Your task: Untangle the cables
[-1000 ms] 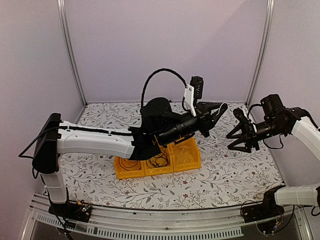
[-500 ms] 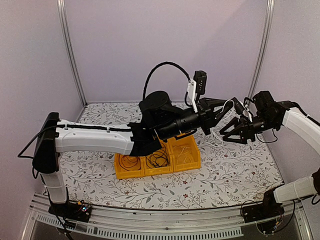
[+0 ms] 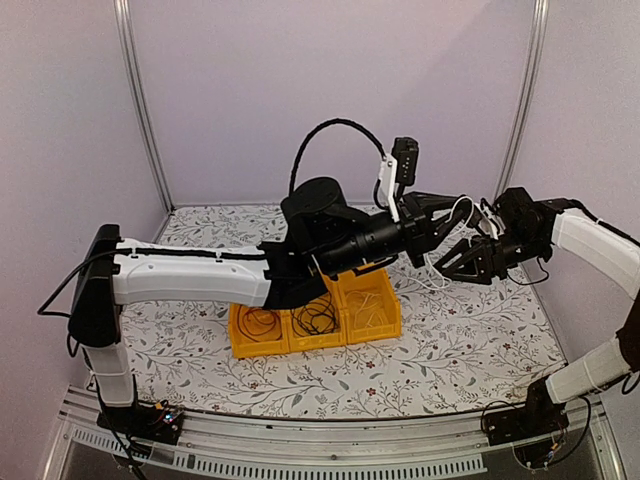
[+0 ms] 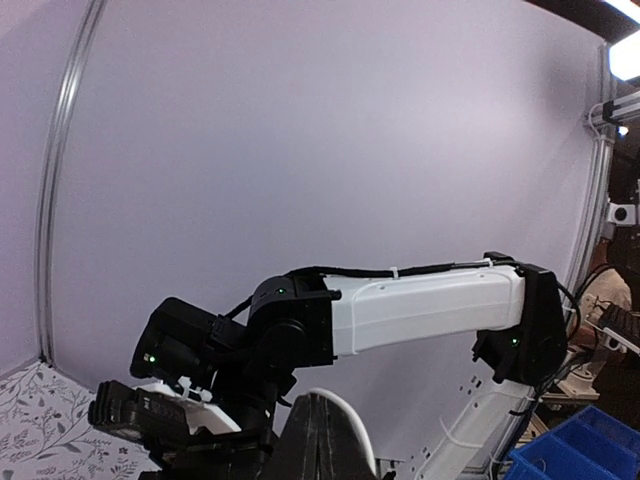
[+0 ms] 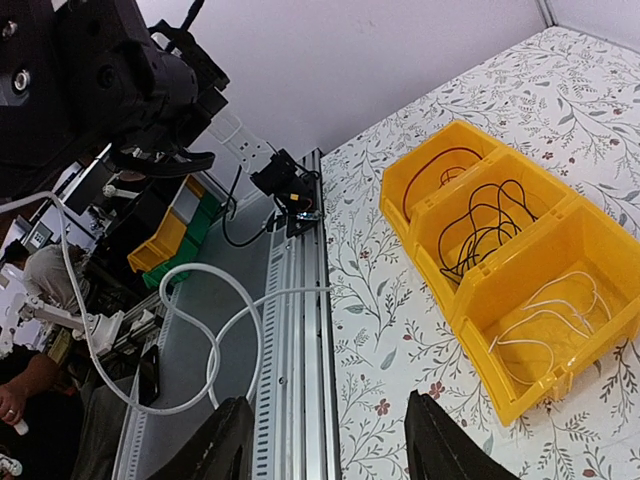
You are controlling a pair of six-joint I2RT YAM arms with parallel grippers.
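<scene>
My left gripper (image 3: 443,212) is raised above the table, shut on a white cable (image 3: 437,270) that hangs below it in loops. In the left wrist view the closed fingers (image 4: 318,432) have the white cable (image 4: 352,408) arching over them. My right gripper (image 3: 452,263) is open, just right of and below the left one, close to the hanging cable. In the right wrist view the white cable (image 5: 190,330) loops to the left of the open gripper (image 5: 335,445). A red cable (image 5: 440,165), a black cable (image 5: 490,225) and a thin white cable (image 5: 555,310) lie in separate bin compartments.
A yellow three-compartment bin (image 3: 315,340) stands mid-table under the left arm, and also shows in the right wrist view (image 5: 520,395). The flowered table top (image 3: 450,350) has a metal rail (image 5: 300,330) at its near edge. Purple walls enclose the back and sides.
My right gripper has swung left and up, close to the left gripper. My left gripper has moved a little right and up with the white cable.
</scene>
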